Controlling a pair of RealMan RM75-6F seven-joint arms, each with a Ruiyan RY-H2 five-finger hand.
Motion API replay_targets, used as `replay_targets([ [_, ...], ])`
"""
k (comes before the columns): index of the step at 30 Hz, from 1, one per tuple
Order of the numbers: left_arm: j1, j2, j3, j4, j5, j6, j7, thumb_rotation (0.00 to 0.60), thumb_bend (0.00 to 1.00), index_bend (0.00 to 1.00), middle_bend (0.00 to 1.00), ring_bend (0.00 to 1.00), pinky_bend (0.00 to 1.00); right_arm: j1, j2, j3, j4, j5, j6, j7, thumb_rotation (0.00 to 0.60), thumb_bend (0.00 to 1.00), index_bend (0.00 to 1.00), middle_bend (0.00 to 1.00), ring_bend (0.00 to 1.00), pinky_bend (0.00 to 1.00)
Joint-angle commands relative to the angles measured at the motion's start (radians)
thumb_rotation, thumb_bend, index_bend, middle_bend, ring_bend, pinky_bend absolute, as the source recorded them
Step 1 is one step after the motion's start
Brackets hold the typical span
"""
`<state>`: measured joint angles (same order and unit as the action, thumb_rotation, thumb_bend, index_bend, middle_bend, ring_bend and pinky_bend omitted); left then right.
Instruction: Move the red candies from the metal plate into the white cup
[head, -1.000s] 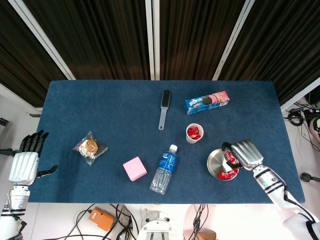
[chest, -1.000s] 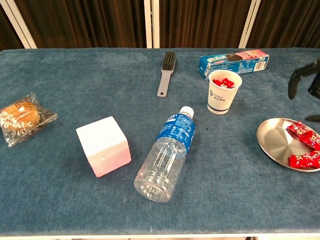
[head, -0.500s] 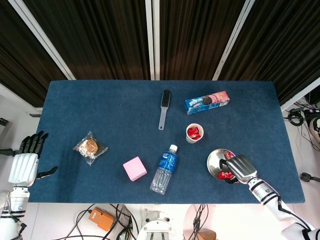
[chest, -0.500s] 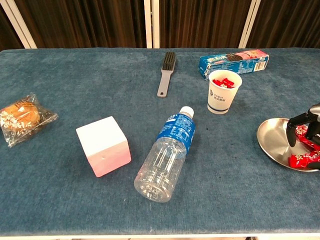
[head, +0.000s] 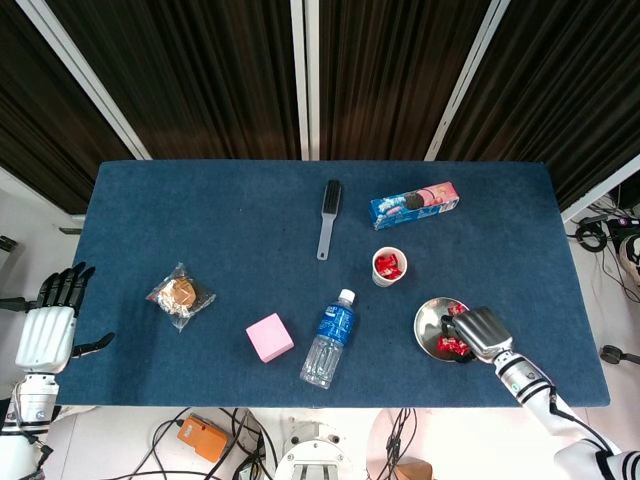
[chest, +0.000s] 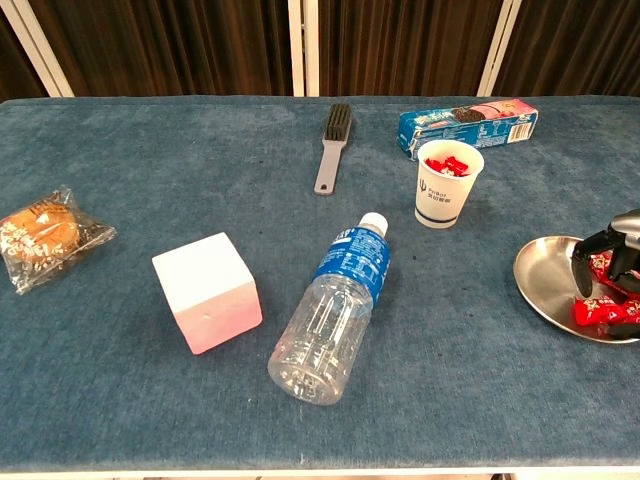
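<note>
The metal plate (head: 432, 325) (chest: 545, 280) sits near the table's front right, with red candies (head: 452, 346) (chest: 592, 312) in it. My right hand (head: 476, 333) (chest: 608, 255) is down over the plate's right side, its dark fingers (chest: 583, 270) curled onto the candies; the frames do not show whether it has hold of one. The white cup (head: 389, 267) (chest: 447, 186) stands upright behind and to the left of the plate and holds red candies. My left hand (head: 48, 332) hangs off the table's left edge with its fingers spread and nothing in it.
A plastic bottle (head: 329, 340) (chest: 335, 310) lies left of the plate, with a pink cube (head: 269, 337) (chest: 207, 291) beyond it. A brush (head: 328, 217) and a cookie box (head: 414, 204) lie behind the cup. A wrapped pastry (head: 180, 295) lies at the left.
My right hand came down from above the plate's far right edge onto the candies, and its fingers stayed about as curled as before. The candies shifted slightly left in the plate. The left hand stayed put.
</note>
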<state>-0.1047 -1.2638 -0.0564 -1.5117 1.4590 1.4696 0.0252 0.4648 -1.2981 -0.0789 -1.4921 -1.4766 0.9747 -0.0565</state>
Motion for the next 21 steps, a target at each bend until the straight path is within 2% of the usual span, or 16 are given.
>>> replay_targets([
  [1, 0.0, 0.0, 0.0, 0.0, 0.0, 0.001, 0.0, 0.6, 0.0, 0.01, 0.0, 0.0, 0.0, 0.007, -0.002, 0.004, 0.0, -0.001, -0.011, 0.002, 0.6, 0.4, 0.6, 0.94, 1.0, 1.0],
  [4, 0.002, 0.001, 0.0, 0.001, -0.002, 0.0, 0.0, 0.6, 0.0, 0.01, 0.0, 0.0, 0.0, 0.013, -0.002, 0.008, 0.001, 0.011, -0.029, -0.002, 0.6, 0.45, 0.64, 0.94, 1.0, 1.0],
  [14, 0.001, 0.001, -0.001, 0.003, -0.006, -0.005, 0.0, 0.6, 0.0, 0.01, 0.0, 0.0, 0.0, 0.013, -0.003, 0.025, 0.0, 0.026, -0.028, -0.003, 0.6, 0.49, 0.67, 0.94, 1.0, 1.0],
  [19, -0.001, 0.005, -0.003, 0.001, -0.006, -0.006, 0.002, 0.6, 0.0, 0.01, 0.0, 0.0, 0.0, 0.016, 0.049, 0.071, -0.053, 0.009, 0.036, 0.047, 0.6, 0.5, 0.67, 0.94, 1.0, 1.0],
  [21, -0.003, 0.007, -0.004, -0.002, -0.006, -0.006, 0.004, 0.6, 0.0, 0.01, 0.0, 0.0, 0.0, 0.032, 0.07, 0.107, -0.073, 0.003, 0.055, 0.067, 0.6, 0.5, 0.67, 0.94, 1.0, 1.0],
])
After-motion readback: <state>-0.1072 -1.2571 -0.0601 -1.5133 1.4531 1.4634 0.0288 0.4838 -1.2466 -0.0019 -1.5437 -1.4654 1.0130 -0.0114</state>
